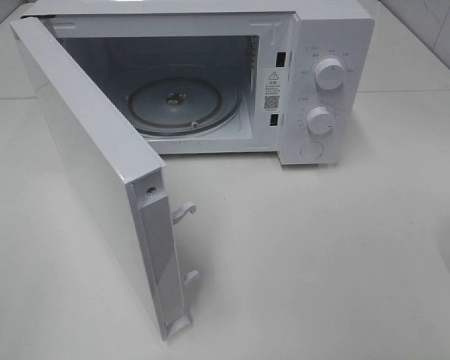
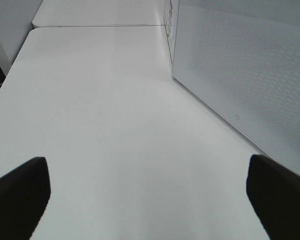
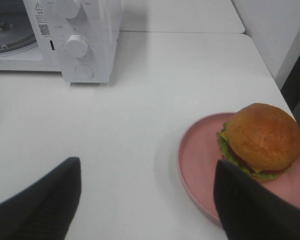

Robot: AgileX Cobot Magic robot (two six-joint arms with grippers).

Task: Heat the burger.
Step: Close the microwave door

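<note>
The burger (image 3: 260,137), with a domed brown bun and green lettuce at its edge, sits on a pink plate (image 3: 195,160) on the white table; only the right wrist view shows it. My right gripper (image 3: 147,205) is open, with bare table between its dark fingers. One fingertip (image 3: 250,205) overlaps the plate's near rim in that view. The left gripper (image 2: 145,200) is open wide over bare table, holding nothing. Neither gripper nor the burger appears in the exterior high view.
A white microwave (image 1: 322,45) stands at the back with its door (image 1: 90,165) swung open toward the front left. Its glass turntable (image 1: 184,105) is bare. Two knobs (image 1: 330,73) are on its right panel. The door's outer face (image 2: 240,75) is beside the left gripper.
</note>
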